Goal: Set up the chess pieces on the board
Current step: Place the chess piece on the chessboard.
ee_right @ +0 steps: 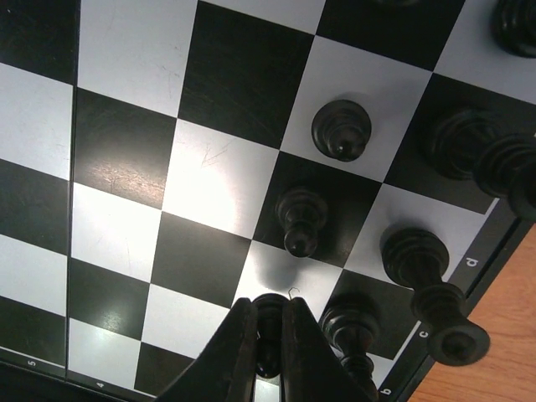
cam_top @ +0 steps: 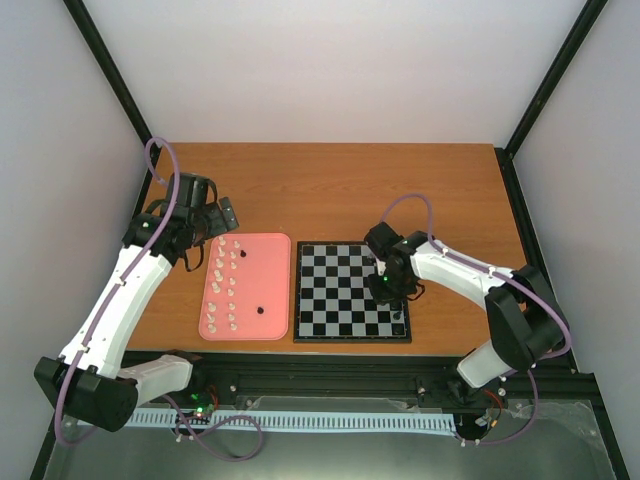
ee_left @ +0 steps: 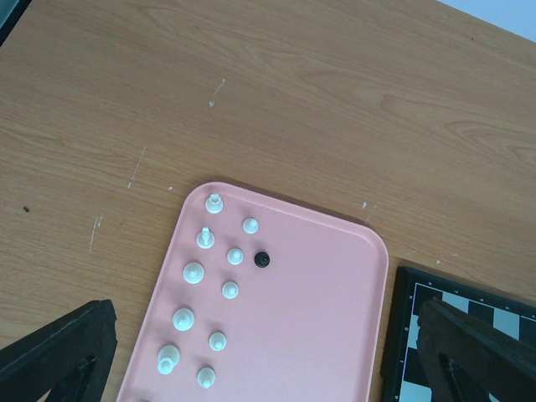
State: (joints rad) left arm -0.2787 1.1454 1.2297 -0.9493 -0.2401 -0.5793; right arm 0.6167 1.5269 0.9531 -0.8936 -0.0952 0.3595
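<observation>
Top external camera: fixed high above and behind the near edge of the table (cam_top: 400,180), facing steeply down, with the whole surface in frame. Left wrist camera: moderate height, facing down over the far end of the pink tray (cam_top: 272,275) and catching the far left corner of the board (cam_top: 350,292). Right wrist camera: very close above the squares along the board's right edge. All three views share the board.

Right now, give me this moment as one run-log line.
left gripper: open, near pink rounded tray | right gripper: shut on small black chess piece over black-and-white checkered board | small white chess pieces: in tray
</observation>
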